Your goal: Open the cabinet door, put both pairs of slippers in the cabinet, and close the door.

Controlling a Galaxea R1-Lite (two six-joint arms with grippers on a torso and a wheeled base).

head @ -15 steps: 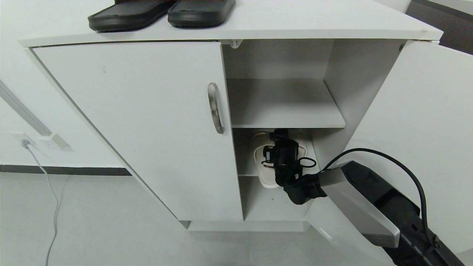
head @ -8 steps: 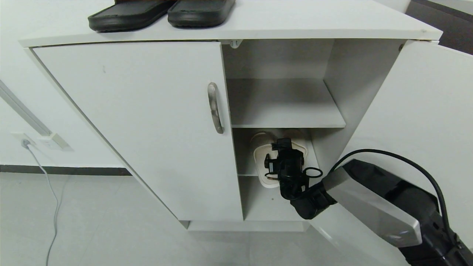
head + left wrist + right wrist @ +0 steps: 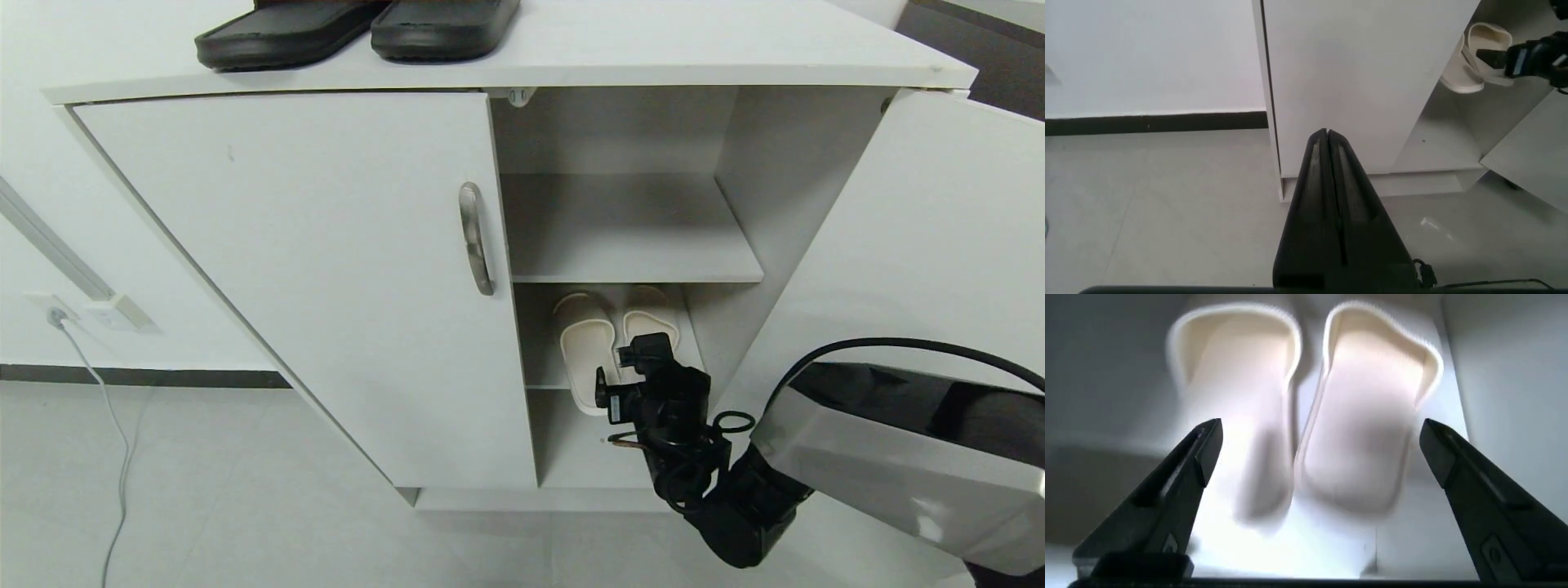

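Slippers counted: two pairs, four in all. One black pair (image 3: 359, 28) is seen side by side on top of the cabinet (image 3: 286, 269), above its shut left door. One cream pair (image 3: 586, 347) is laid side by side inside the cabinet, on the middle shelf under the upper shelf (image 3: 629, 233), toes toward the back, heels at the shelf's front edge. Two cabinet doors are counted: the left door is shut, with one metal handle (image 3: 476, 238) on it; the right door (image 3: 922, 237) is swung wide open. The right claw (image 3: 620, 367) is held at the cabinet's open side, just in front of the cream pair's heels, fingers (image 3: 1196, 453) spread wide apart, nothing gripped, no contact made out. The left claw (image 3: 1325, 143) is held low before the cabinet's shut door, well apart from it, fingers pressed together, nothing between them.
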